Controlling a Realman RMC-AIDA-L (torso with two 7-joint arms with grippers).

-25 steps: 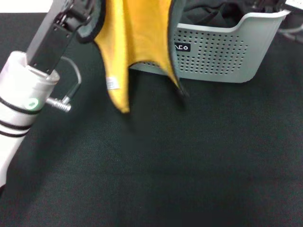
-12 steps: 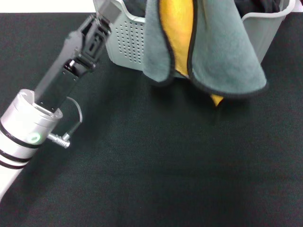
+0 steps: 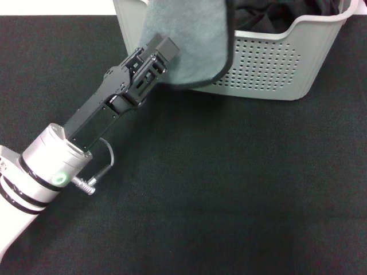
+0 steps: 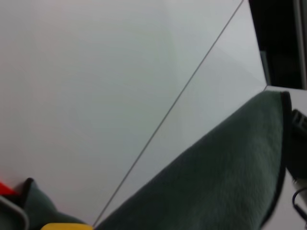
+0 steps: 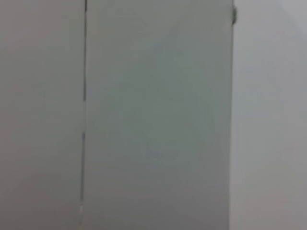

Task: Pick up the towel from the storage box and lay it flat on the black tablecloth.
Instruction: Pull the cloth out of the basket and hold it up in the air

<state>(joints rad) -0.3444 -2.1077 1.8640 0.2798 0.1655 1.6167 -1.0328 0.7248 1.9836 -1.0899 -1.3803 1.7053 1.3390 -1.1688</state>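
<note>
Up at the far side of the black tablecloth point(image 3: 229, 189) stands the storage box point(image 3: 275, 63), a light grey basket with perforated walls and a rounded rim, and everything else sits in relation to it. Dark fabric point(image 3: 269, 14) is bundled inside the box. The towel point(image 3: 189, 40) hangs over the box's near-left corner with its grey side out, its dark trimmed edge curving down in front of the perforated wall; no label or lettering on the box can be read, since the towel covers that part of the wall. The left pincer point(image 3: 162, 47) reaches up to the box from the near left, its black frame pressed against the hanging towel, but whether its fingers are closed on the cloth cannot be told. From the left wrist view the towel point(image 4: 216, 182) shows as a grey sheet with a dark border, a sliver of orange-yellow at one corner. The right pincer is out of sight; its wrist camera shows only a pale blank surface.
</note>
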